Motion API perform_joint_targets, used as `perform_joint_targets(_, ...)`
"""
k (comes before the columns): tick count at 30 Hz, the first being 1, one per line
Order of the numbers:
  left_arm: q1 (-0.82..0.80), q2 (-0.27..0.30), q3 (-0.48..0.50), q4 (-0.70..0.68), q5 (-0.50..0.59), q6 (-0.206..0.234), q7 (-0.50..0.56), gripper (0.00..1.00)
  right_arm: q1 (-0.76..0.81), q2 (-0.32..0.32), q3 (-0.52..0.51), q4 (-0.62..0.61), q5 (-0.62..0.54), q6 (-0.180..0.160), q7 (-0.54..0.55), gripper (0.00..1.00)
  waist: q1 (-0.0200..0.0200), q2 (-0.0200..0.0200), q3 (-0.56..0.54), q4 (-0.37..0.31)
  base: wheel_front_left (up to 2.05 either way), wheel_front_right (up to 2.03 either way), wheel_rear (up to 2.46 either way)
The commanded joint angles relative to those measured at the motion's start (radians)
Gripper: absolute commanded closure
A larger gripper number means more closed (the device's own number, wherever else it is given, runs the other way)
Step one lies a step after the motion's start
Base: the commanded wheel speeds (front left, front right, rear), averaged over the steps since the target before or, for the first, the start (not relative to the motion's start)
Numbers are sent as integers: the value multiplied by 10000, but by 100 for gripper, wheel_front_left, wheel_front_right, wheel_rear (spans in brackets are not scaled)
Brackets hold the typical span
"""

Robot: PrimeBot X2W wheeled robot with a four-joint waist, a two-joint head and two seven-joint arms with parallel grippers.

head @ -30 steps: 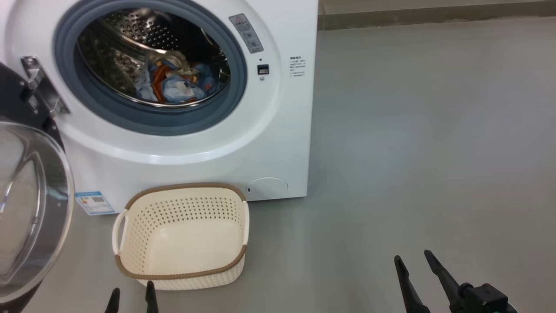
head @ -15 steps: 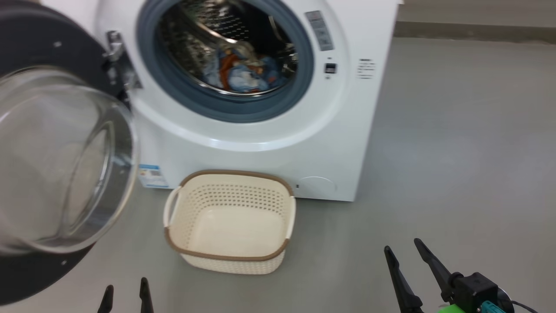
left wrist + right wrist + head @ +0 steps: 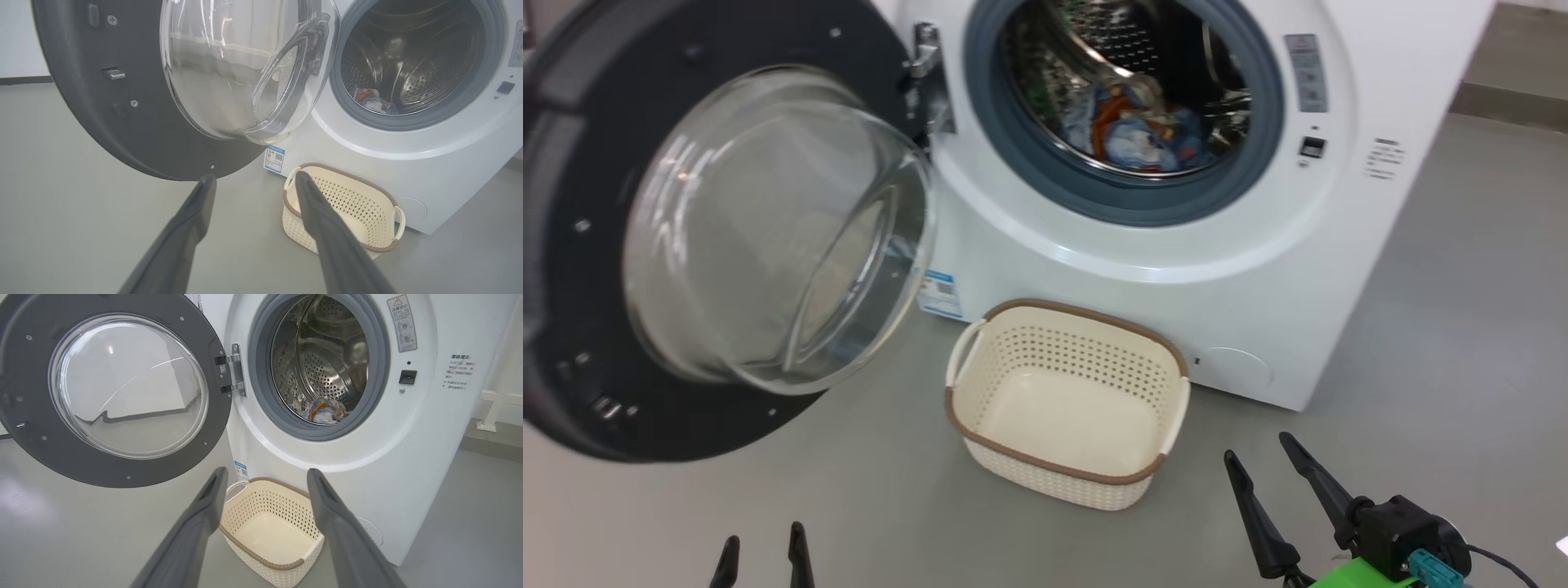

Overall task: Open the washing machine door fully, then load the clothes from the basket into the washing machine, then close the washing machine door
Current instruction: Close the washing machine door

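Observation:
The white washing machine (image 3: 1258,269) stands with its door (image 3: 572,245) swung wide open to the left, glass bowl bulging toward me. The clothes (image 3: 1131,135), blue with orange print, lie inside the steel drum; they also show in the drum in the wrist views (image 3: 374,102) (image 3: 325,410). The cream basket (image 3: 964,371) sits on the floor in front of the machine with nothing in it. My left gripper (image 3: 764,543) is open at the bottom left, well short of the door. My right gripper (image 3: 1262,461) is open to the right of the basket. Both hold nothing.
Grey floor (image 3: 1462,343) spreads to the right of the machine and in front of the basket. A blue label (image 3: 941,292) sits low on the machine front beside the door. A round flap (image 3: 1237,367) is just to the right of the basket.
The head camera has turned left, so the whole picture shifted right and the open door now shows almost whole. Both grippers stay open and low; nothing in the scene itself moved.

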Motion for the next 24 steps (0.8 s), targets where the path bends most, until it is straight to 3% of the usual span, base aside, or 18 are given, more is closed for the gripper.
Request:
perform_joint_targets(1,-382,104,313,-235,2,57,-65,0,-305,-42,230,-211,-1,16,-49,0,0,0,-57,722,0,0,0)
perform_joint_targets(17,-197,104,803,-774,-303,407,-65,0,-880,-141,778,20,123,16,-49,0,0,0,284,1058,0,0,0)
perform_joint_targets(18,-180,104,904,-774,-474,441,-65,13,-894,-146,786,26,126,16,-49,0,0,0,292,1064,0,0,0)
perform_joint_targets(19,-173,104,1052,-761,-753,465,-65,58,-901,-146,790,27,126,16,-49,0,0,0,296,1070,0,0,0)
perform_joint_targets(20,-182,104,1240,-740,-1042,463,-65,87,-902,-144,791,25,126,16,-49,0,0,0,298,1074,0,0,0)
perform_joint_targets(21,-210,104,1491,-714,-1308,436,-65,100,-897,-140,792,21,127,16,-49,0,0,0,298,1077,0,0,0)
perform_joint_targets(24,-326,104,2163,-686,-1522,252,-65,100,-860,-131,801,11,138,16,-49,0,0,0,293,1075,0,0,0)
